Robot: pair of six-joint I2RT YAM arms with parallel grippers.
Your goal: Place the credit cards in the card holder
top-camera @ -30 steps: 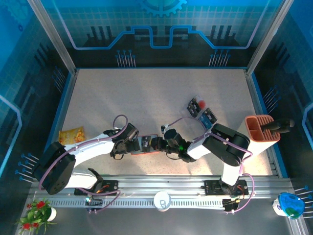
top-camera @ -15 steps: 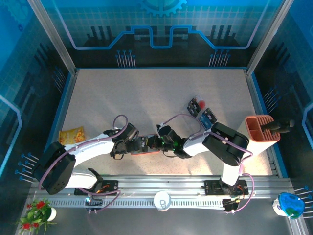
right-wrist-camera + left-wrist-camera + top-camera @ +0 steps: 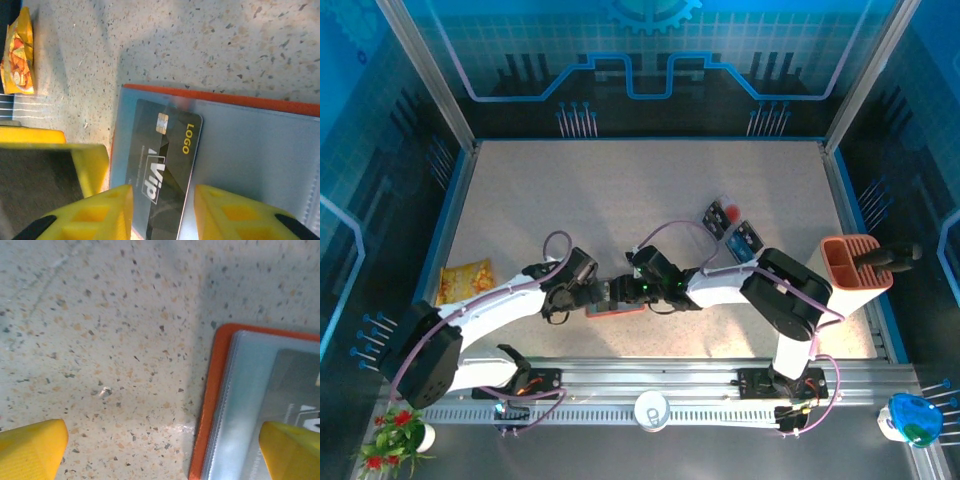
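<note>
Right gripper [image 3: 162, 200] parted, dark card [image 3: 155, 150] in card holder [image 3: 260, 150]

Nine o'clock on my speckled table [image 3: 620, 190], a yellow-orange snack packet [image 3: 466, 276] lies flat; three o'clock, the terracotta slotted bin [image 3: 842, 275] stands with a dark object [image 3: 890, 258] sticking out; six o'clock, a white paper cup [image 3: 651, 408] sits by my front rail [image 3: 700, 380]; seven o'clock, a red-flowered pot plant [image 3: 398, 428]; five o'clock, something blue-green [image 3: 917, 420].

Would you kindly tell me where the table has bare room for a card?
The far half of the table is bare, left of the loose cards and beyond the snack packet. Crowded: the card holder, where left claw and right claw meet.
</note>
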